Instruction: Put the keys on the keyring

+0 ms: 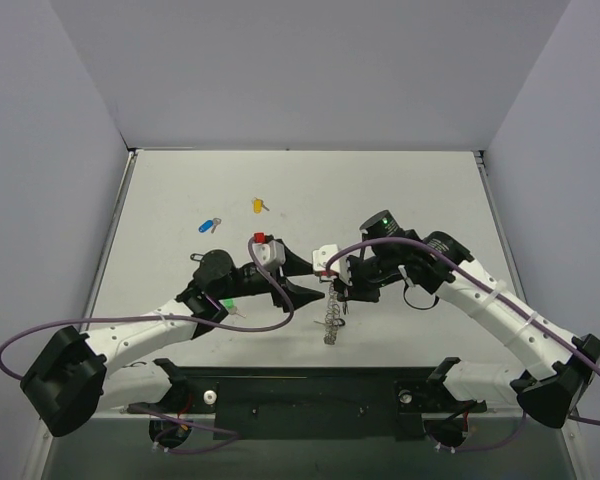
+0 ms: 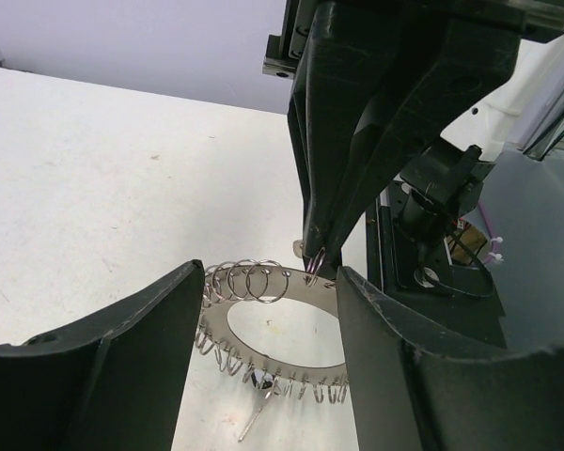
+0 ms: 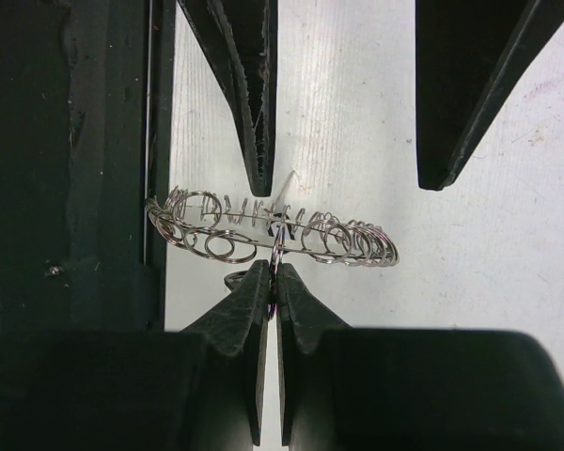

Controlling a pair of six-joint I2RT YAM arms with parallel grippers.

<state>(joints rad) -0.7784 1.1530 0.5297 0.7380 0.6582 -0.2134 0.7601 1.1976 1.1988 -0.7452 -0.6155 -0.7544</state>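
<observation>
Along the left side, the left arm reaches in over the white counter (image 1: 400,200). A small key with a green plastic cap (image 1: 225,303) lies right beside its forearm, partly tucked under it. Further back, well apart from the arms, lies a tiny silver key with a blue cap (image 1: 210,224), and a little to its right, further back again, one with a yellow cap (image 1: 259,205).

Near the middle, the left tool (image 2: 268,275) is released, its two black fingers standing apart on either side of the large silvery keyring of coiled wire loops (image 2: 254,280). In the right wrist view one finger tip sits right at the ring's coils and the other is clear of it, so nothing is gripped there. A small silver key with a dark head (image 2: 254,413) lies on the counter beneath the ring.

Just to the right, the right tool (image 3: 274,272) comes in from the opposite side and meets the left one tip to tip. It is clenched, fingers pressed together on a single loop of the keyring, which dangles below it near the front edge of the counter. I cannot tell whether the ring's lower end touches the surface
</observation>
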